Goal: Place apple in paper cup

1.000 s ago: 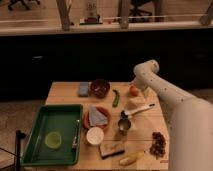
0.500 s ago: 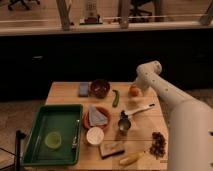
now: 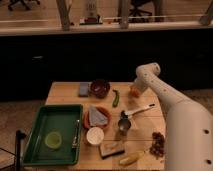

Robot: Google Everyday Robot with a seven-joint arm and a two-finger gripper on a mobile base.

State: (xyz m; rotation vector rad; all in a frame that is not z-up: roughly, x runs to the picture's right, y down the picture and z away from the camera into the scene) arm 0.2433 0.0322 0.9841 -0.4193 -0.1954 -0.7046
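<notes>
Apple [image 3: 133, 93] is seen at the 2 o'clock part of the wooden table [image 3: 65, 95], near the far right edge, with the gripper [image 3: 137, 88] directly on or over it. Whether the gripper is spread or closed cannot be told. Against the frame of a second ago, the white arm [image 3: 165, 95] is found bent lower, with the gripper brought down from above the fruit to its level. The apple itself is not seen to have shifted.

The paper cup [image 3: 95, 135] is placed well apart from the apple, toward 7 o'clock of it, near the front edge and just beside the green tray [image 3: 35, 150]. A shiny metal cup [image 3: 124, 124] is set at 3 o'clock of the paper cup, and a white-handled utensil [image 3: 139, 109] is laid between it and the apple. An orange plate [image 3: 89, 121] with a grey-blue cloth is seen at 12 o'clock of the paper cup. A dark red bowl [image 3: 100, 88], a grey-blue sponge [image 3: 83, 89] and a green pepper [image 3: 116, 97] are lined along the far side. Grapes [image 3: 159, 142] are seen at 4 o'clock of the table.

The tabletop is of pale wood. Behind it a dark wall is seen, topped by a lit ledge.
</notes>
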